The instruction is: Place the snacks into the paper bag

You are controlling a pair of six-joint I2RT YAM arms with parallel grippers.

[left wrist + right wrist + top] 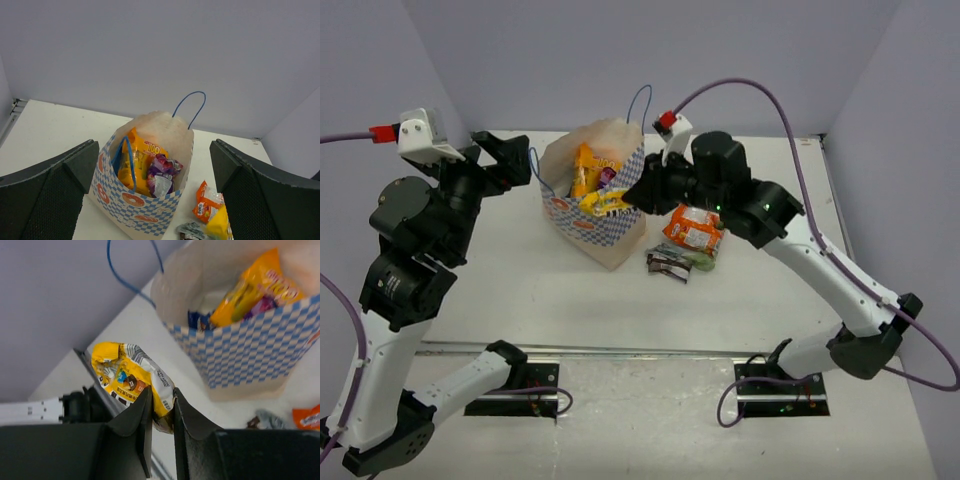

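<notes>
The right gripper [161, 399] has its jaws pinching a yellow packet [127, 374] in the air, close by the open mouth of the paper bag [602, 236], which stands upright on the surface [520, 290] with a yellow-orange bag [136, 162] and a purple packet [162, 172] inside. The left gripper [154, 147] hovers at the bag's other side, jaws spread wide. An orange packet [693, 230] and a small dark bar [668, 263] lie on the surface beside the bag.

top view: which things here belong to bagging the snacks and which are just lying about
Belong to the job: paper bag; yellow-orange bag and purple packet already inside it; yellow packet in the right gripper; orange packet and dark bar on the table.
Just there: purple cables; black base plates.
</notes>
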